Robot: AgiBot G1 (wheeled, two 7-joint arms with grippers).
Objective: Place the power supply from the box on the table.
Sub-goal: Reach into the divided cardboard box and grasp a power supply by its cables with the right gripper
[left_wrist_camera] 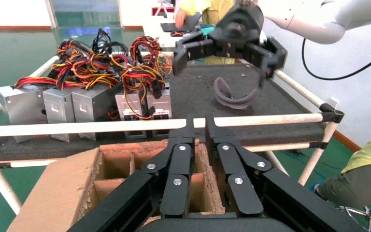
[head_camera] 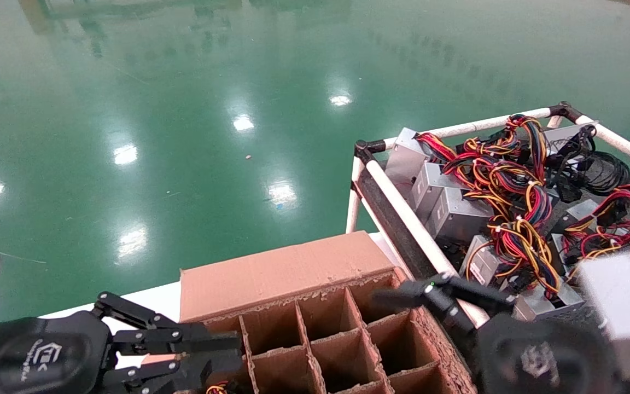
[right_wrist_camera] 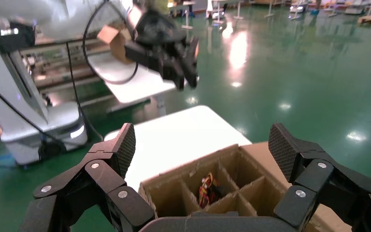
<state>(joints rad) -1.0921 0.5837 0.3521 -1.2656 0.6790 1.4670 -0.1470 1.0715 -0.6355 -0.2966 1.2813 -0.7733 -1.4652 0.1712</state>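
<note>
The bench [head_camera: 402,230] already held a crowded heap of units with tangled wires. The box [head_camera: 271,273] sat beside it, most visible cells empty. The right pincer [right_wrist_camera: 200,145] hovered over the box, jaws spread wide and holding nothing; the left pincer [left_wrist_camera: 199,126] stood closed and empty at the box's near edge. The remaining power supply [right_wrist_camera: 206,189] lay deep in a cell, only its wires showing. A grab might have caught only wires, or snagged the ragged dividers.

Glossy green floor [head_camera: 184,109], reflected ceiling lights [head_camera: 340,100]
</note>
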